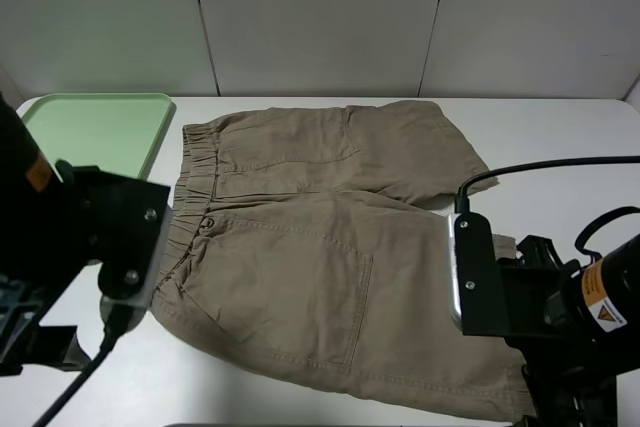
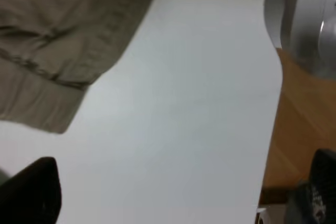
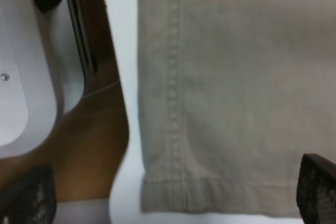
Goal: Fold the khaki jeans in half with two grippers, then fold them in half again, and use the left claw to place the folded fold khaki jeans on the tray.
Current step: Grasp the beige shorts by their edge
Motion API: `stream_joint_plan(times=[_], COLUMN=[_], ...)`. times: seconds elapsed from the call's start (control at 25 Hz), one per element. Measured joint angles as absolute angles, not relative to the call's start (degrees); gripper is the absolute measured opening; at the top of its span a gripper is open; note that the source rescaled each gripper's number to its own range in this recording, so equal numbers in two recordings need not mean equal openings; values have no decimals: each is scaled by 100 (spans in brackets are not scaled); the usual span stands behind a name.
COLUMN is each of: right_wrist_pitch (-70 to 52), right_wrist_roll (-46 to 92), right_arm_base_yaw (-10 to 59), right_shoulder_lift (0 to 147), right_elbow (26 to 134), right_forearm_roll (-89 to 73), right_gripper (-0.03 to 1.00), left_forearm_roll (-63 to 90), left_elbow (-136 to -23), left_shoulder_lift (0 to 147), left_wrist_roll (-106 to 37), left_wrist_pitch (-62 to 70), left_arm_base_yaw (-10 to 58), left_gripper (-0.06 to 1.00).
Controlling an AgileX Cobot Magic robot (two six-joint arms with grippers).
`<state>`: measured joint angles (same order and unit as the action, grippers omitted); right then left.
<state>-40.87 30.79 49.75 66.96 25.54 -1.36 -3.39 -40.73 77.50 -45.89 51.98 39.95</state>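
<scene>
The khaki jeans (image 1: 320, 247) lie spread flat on the white table, waistband toward the left and legs toward the right. Beside the waistband's near corner is my left arm (image 1: 110, 237). In its wrist view the left claw (image 2: 176, 198) stands open over bare table, with a corner of the khaki jeans (image 2: 58, 35) off to one side and nothing between its fingers. My right arm (image 1: 520, 287) hangs over the near leg's hem. The right gripper (image 3: 173, 195) is open and straddles the hem corner (image 3: 210, 187) without gripping it. The pale-green tray (image 1: 100, 127) sits at the far left.
The table's front edge (image 2: 270, 129) runs close to the left claw, with brown floor (image 2: 304, 119) and a grey-white base (image 2: 304, 19) beyond it. The right wrist view shows the same table edge (image 3: 123, 103), the floor and a black cable (image 3: 79, 30).
</scene>
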Motion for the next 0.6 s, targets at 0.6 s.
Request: stream_joint_plan(times=[0.6], right_wrist_pitch=[-3426], right_wrist_roll=[3432], right_arm_base_yaw=[4975], right_shoulder_lift=[6696], right_elbow=[1865], right_forearm_roll=[-327], right_gripper=[100], left_forearm_roll=[-489], left_elbow=[-3766], left_shoulder_lift=[9466], left_wrist_roll=[-5395], left_wrist_pitch=[2769], left_arm_base_yaw=[3995], left_gripper=[91])
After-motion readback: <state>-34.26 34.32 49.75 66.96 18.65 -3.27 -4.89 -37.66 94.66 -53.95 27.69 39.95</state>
